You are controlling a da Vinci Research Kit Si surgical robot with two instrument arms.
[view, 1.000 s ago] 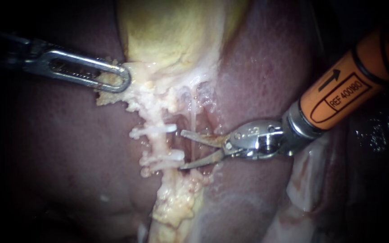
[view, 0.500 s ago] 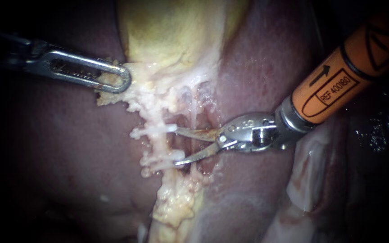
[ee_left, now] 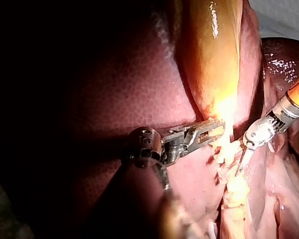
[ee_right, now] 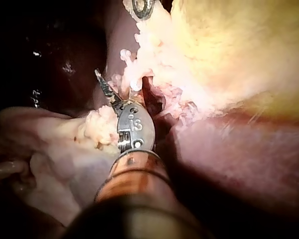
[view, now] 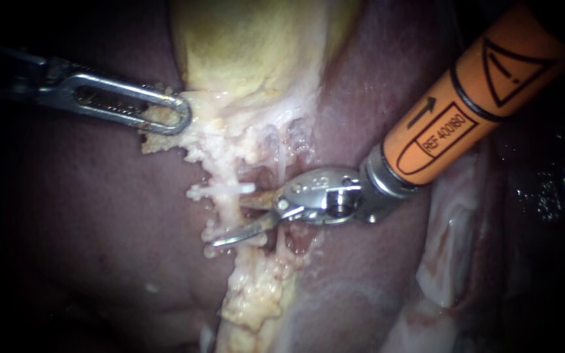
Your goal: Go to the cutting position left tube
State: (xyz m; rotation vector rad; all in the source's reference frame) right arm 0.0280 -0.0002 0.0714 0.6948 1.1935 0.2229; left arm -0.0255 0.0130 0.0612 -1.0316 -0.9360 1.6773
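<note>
The pale left tube runs down from the yellow gallbladder and carries two white clips, an upper one and a lower one. My right instrument comes in from the upper right on an orange shaft. Its thin blades stand open astride the tube between the clips: the upper blade passes behind the tube, the lower one lies across its front near the lower clip. My left instrument is shut on whitish tissue at the gallbladder's lower edge and holds it to the left, as the left wrist view also shows.
Dark red liver lies on both sides of the tube. A second pale strand runs just right of the left tube, behind the right instrument's wrist. Fatty, lumpy tissue continues below the clips. Pale folds sit at the lower right.
My right instrument has slid left along the tissue. Its open blades, earlier just right of the tube, now straddle it between the clips. The left instrument has held still.
</note>
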